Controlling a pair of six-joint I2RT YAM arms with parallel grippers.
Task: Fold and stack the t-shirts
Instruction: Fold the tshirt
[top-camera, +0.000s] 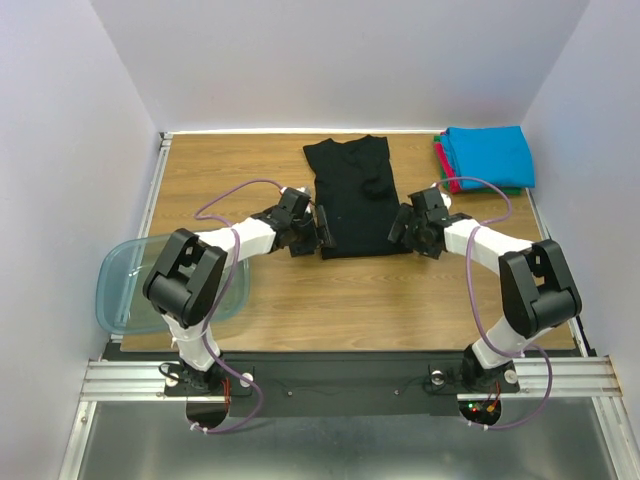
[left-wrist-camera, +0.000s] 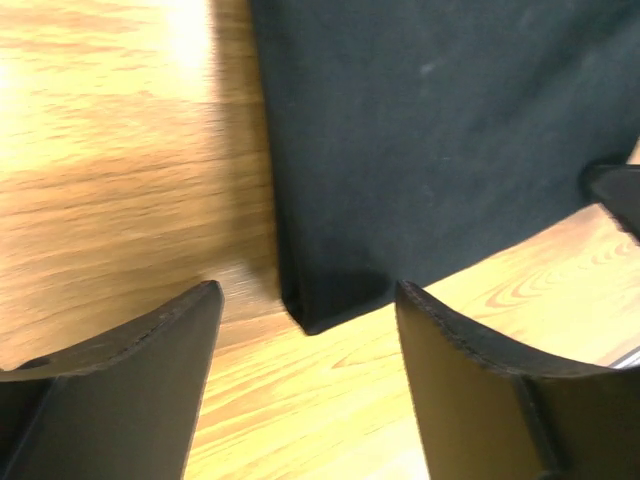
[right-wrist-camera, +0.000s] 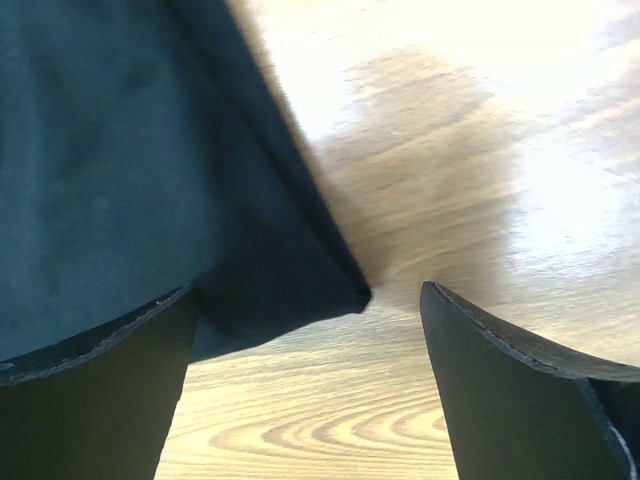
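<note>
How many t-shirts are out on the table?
4. The black t-shirt lies partly folded in the middle. Three are stacked at the far right corner: the blue t-shirt on top, edges of the red-pink t-shirt and green t-shirt showing beneath. The stack may hide more.

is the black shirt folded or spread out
Folded lengthwise: the black t-shirt is a narrow strip, no sleeves sticking out, near corner thick.

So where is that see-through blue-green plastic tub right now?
In the top view, the translucent blue-green plastic tub sits at the near left edge of the wooden table, partly under the left arm.
</note>
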